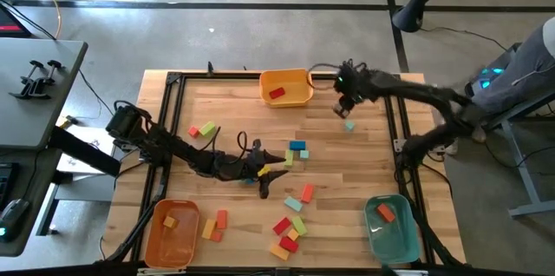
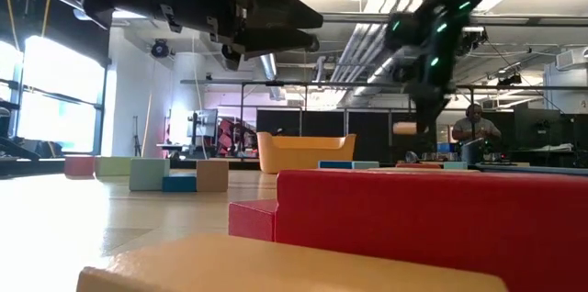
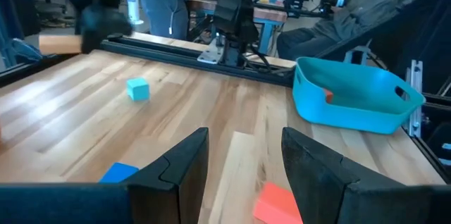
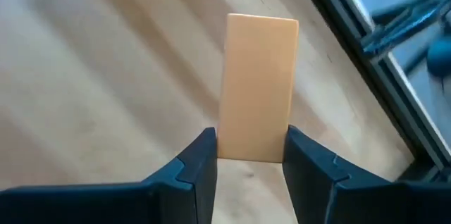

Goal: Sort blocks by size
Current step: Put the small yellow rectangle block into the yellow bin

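Several blocks lie scattered on the wooden table: a green one, a blue one, a red one and a cluster near the front edge. A small teal cube lies at the far right. Just beyond it my right gripper hangs above the table, shut on a pale orange bar, beside the yellow bin. My left gripper is open over the table's middle, nothing between its fingers. My right gripper pinches the pale orange bar between its two fingers at one short end, on its two long sides. The fingers come steeply from above and lie along the bar. The bar sticks out beyond the fingertips, lifted clear of the table.
The yellow bin holds a red block. An orange bin stands at the near left, a teal bin at the near right, each with an orange block. A black frame edges the table. People are in the room beyond.
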Robot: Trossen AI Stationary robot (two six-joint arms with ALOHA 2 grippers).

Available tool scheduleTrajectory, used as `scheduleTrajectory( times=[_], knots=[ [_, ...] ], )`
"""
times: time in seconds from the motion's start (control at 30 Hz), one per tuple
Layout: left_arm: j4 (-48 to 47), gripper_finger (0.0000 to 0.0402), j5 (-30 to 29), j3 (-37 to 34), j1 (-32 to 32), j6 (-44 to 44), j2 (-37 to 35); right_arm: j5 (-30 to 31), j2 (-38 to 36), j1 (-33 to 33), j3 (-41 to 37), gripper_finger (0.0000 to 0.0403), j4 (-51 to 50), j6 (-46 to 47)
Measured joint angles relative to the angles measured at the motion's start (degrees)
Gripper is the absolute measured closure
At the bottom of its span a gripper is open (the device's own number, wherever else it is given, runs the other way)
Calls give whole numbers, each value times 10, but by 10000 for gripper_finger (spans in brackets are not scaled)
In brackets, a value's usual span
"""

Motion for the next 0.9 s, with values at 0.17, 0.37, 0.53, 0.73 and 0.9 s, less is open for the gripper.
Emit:
scheduleTrajectory(
  times=[0.17,0.37,0.53,0.73,0.9],
  knots=[
    [1,237,-18,0,-7,5,0,1,-176,124,-152,276,94,84],
    [15,237,-19,0,-2,24,0,79,-294,320,-332,276,396,213],
    [77,237,-13,0,2,62,0,100,-296,430,-410,276,623,210],
    [102,237,2,1,2,92,0,154,-297,549,-378,276,604,153],
    [102,237,2,1,3,92,0,213,-296,666,-275,276,414,161]
  ],
)
